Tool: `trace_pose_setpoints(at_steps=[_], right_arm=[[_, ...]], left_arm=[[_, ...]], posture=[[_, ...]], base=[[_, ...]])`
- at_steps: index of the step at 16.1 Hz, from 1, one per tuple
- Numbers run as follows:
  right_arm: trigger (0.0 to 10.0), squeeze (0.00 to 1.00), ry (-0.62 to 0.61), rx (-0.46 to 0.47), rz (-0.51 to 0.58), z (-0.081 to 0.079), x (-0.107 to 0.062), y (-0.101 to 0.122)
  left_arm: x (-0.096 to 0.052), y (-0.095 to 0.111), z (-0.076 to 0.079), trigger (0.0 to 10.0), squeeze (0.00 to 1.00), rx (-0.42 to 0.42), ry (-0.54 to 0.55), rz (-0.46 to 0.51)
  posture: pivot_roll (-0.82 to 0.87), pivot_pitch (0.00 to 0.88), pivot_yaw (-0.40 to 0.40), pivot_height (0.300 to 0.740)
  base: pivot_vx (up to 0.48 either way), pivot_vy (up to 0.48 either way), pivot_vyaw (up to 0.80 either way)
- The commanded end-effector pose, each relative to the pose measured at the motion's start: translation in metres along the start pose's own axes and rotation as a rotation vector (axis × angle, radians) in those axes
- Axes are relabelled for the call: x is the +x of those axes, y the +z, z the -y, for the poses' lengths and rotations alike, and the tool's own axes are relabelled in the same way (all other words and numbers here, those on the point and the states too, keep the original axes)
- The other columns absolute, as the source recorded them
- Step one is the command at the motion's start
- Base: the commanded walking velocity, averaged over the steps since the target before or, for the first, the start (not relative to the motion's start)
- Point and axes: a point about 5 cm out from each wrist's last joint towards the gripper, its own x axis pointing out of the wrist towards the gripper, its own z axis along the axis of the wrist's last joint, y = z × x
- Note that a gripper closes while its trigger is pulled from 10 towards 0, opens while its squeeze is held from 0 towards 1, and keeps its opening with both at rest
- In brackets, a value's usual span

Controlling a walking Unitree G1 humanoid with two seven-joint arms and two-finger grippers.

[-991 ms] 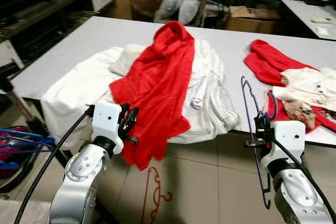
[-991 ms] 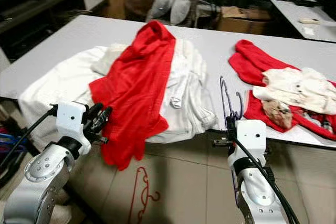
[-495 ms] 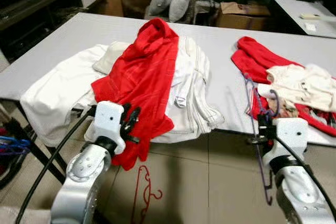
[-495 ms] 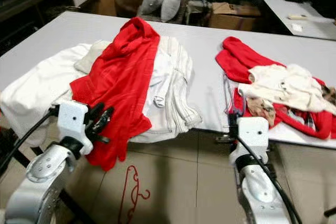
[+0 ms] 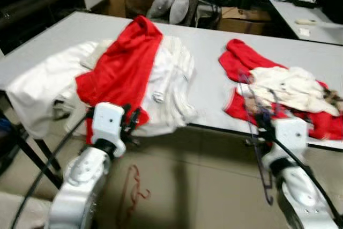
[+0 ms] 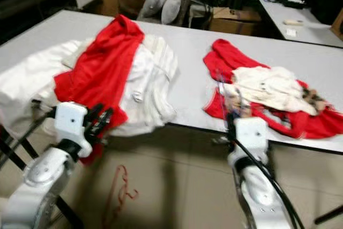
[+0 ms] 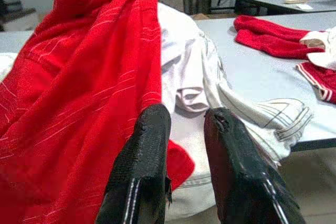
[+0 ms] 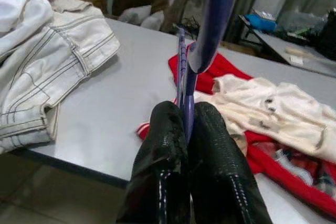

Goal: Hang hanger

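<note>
Right gripper (image 8: 181, 129): fingers pinched on purple hanger (image 5: 261, 148), carried upright off the table's (image 5: 209, 79) near edge, hook end up, clear for carrying. Left gripper (image 7: 181, 129): fingers slightly parted, empty, facing red garment (image 5: 120, 63) draped over that edge.

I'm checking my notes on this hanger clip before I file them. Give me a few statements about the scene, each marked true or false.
1. The right gripper is shut on the purple hanger. True.
2. The left gripper holds the red garment. False: its jaws are open and hold nothing.
3. A red hanger lies on the floor. True.
4. The grey table holds only white clothes. False: red clothes lie there too.
</note>
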Motion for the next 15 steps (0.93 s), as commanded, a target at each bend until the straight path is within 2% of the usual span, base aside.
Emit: trace_pose_setpoints(at_steps=[1,5,6,9,11,14,15], right_arm=[[10.0,0.00,-0.022,-0.025,0.011,0.006,0.000,0.001],[10.0,0.00,-0.029,-0.051,0.023,0.007,0.000,0.002],[10.0,0.00,-0.023,-0.063,0.030,0.007,0.001,0.002],[10.0,0.00,-0.023,-0.018,0.015,0.007,0.001,0.000],[10.0,0.00,-0.021,-0.009,0.005,0.008,0.000,-0.002],[10.0,0.00,-0.038,0.006,-0.001,0.009,-0.004,-0.003],[10.0,0.00,-0.045,0.024,-0.009,0.009,-0.005,-0.004]], left_arm=[[0.003,0.003,0.004,10.0,0.00,-0.004,-0.016,0.018],[0.005,0.001,0.006,10.0,0.00,-0.003,-0.019,0.014],[0.007,0.000,0.005,10.0,0.00,-0.039,0.000,0.007],[0.010,0.002,0.007,10.0,0.00,-0.040,-0.032,0.036],[0.014,0.001,0.009,10.0,0.00,-0.006,-0.040,0.032],[0.017,0.000,0.010,10.0,0.00,-0.019,-0.041,0.034],[0.019,0.000,0.010,10.0,0.00,0.027,-0.041,0.035]], posture=[[0.02,0.000,-0.014,0.740],[0.01,0.000,-0.009,0.740],[0.01,0.000,-0.007,0.740],[0.00,0.000,-0.005,0.740],[0.00,0.000,-0.001,0.740],[-0.01,0.000,0.009,0.740],[-0.02,0.000,0.016,0.740]], base=[[0.000,-0.398,0.00],[0.000,-0.353,0.00],[0.000,0.000,0.00],[0.000,0.000,0.00],[0.000,0.480,-0.80],[0.000,0.480,-0.80],[0.000,0.000,-0.80]])
